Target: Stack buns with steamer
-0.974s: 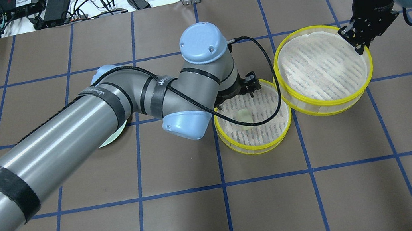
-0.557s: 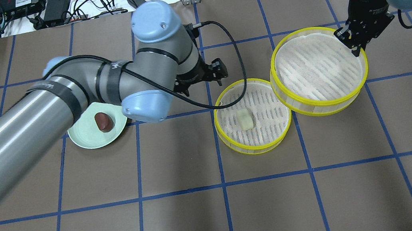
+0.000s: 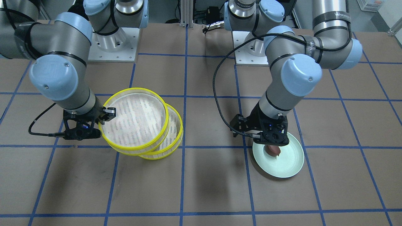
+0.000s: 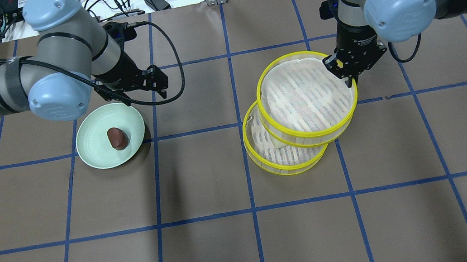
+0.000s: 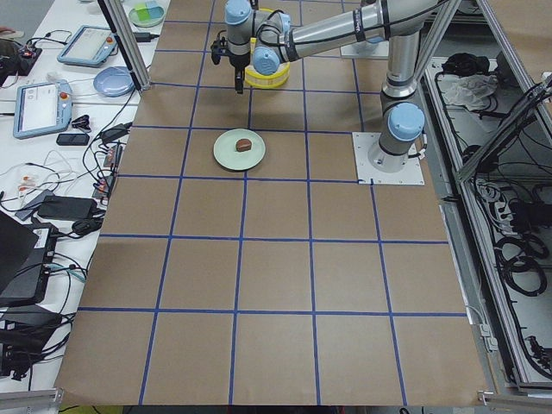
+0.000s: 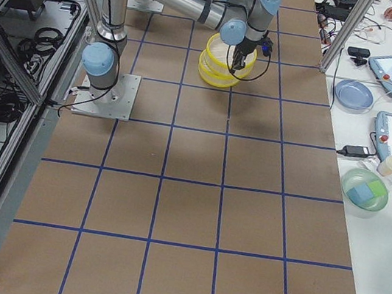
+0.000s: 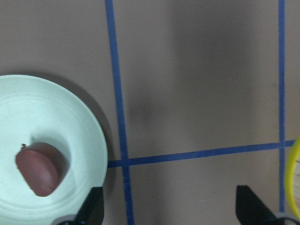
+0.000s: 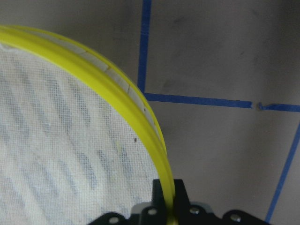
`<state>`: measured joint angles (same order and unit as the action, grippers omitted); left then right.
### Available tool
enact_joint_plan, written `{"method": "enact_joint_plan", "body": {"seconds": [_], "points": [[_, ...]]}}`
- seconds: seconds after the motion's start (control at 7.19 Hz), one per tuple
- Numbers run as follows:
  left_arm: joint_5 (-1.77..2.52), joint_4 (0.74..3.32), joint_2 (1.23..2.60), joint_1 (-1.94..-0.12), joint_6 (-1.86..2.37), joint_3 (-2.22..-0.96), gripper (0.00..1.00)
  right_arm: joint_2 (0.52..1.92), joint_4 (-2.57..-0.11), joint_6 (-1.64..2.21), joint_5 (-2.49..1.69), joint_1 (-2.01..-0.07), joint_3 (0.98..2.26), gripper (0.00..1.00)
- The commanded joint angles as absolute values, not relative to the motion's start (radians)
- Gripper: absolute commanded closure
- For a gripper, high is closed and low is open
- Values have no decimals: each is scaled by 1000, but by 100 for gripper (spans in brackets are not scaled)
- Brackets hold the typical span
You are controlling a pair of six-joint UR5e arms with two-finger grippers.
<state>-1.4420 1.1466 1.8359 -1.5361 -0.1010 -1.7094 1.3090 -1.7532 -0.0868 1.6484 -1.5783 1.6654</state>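
Brown gridded table (image 4: 214,252). The right gripper (image 4: 351,81), clamped on the upper tray (image 4: 306,93) rim, has carried it half over the lower tray (image 4: 287,170), nearly hiding the cream bun (image 4: 279,143). The left gripper (image 4: 143,93), fingers spread and empty, has swung back to the plate (image 4: 93,125) holding the brown bun (image 4: 117,137). Stacking has begun.

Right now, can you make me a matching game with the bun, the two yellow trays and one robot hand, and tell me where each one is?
Things:
1. brown bun
2. top steamer tray
3. bottom steamer tray
4. left gripper

Places or states:
A. open, hovering by the plate's edge
B. sitting on the table, partly covered
C. lying on the green plate
D. pinched at its rim by the right gripper

Pairs: 1-C, 2-D, 3-B, 4-A
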Motion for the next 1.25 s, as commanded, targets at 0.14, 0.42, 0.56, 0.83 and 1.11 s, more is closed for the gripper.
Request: {"method": "enact_joint_plan", "body": {"seconds": [0.14,0.42,0.56,0.83,1.11], "points": [[-1504,1137,1896,-1428,-210,-1718,1,1313,-1919,-80,1657,-1641,1767,100],[-1552,1079,1954,-1399,-198,-1735,2,1307,-1918,-77,1649,-1641,1775,100],[-1549,1068,1982,-1388,-168,-1739,3,1305,-1916,-78,1658,-1643,1778,100],[-1542,1052,2023,-1388,-111,-1772,6,1304,-1916,-78,1660,-1643,1786,100],[-1548,1043,2031,-1388,-83,-1787,30,1302,-1916,-77,1658,-1643,1793,100]]}}
